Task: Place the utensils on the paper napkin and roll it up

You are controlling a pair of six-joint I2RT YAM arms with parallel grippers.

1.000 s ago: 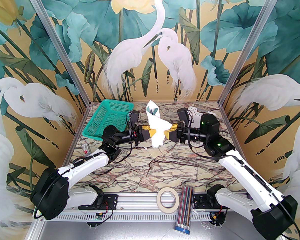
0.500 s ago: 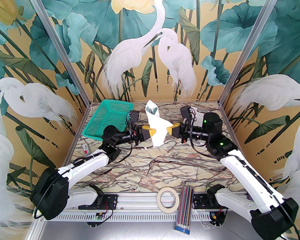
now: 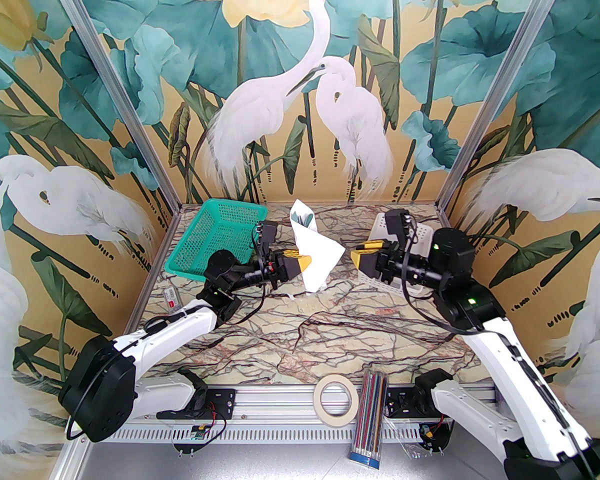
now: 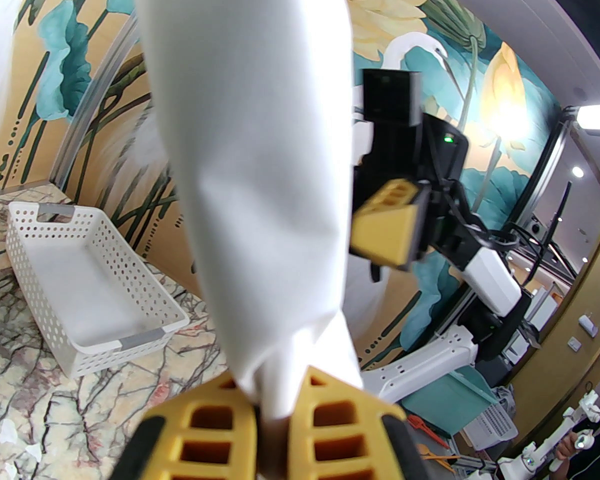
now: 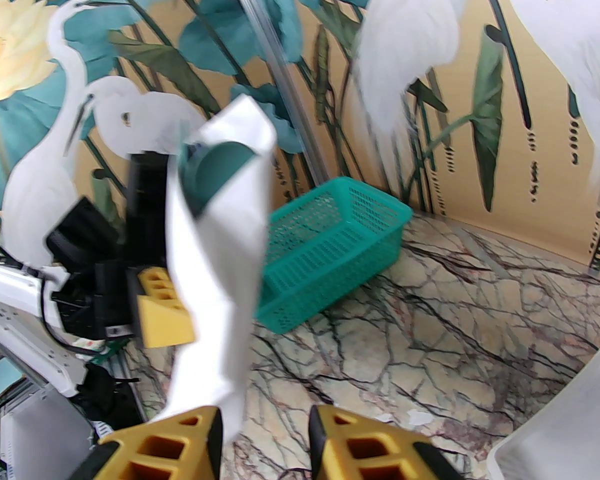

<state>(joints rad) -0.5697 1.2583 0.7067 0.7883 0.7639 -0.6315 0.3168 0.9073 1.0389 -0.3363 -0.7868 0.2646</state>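
Between the shut jaws of the left gripper (image 3: 304, 264) the lower end of the rolled paper napkin (image 3: 314, 253) is pinched flat, and the left wrist view shows the white paper squeezed tight right at the tips. Above that pinch the roll rises clear of the marbled table (image 3: 330, 328). At its open top end, farthest from the jaws, the dark green bowl of the spoon (image 5: 215, 168) looks out. Whether the fork sits beside it inside the paper I cannot tell.

The change is on the other side. A second ago the right gripper (image 3: 362, 255) was closed on the napkin from the side opposite the left one. It has now let go and drawn back, so its jaws stand partly open with nothing between them. The napkin's loose side flap lies just ahead of them, apart from the tips. The gripper now hangs over the white perforated basket (image 3: 380, 225).

The bundle therefore rests on the left grip alone. The wrapping looks largely done, since the utensil is enclosed and the paper curls round it. That side flap sticks out untucked, though, and soft paper held at one end could well spring open. I judge the roll needs tightening, or careful setting down, before it counts as finished.
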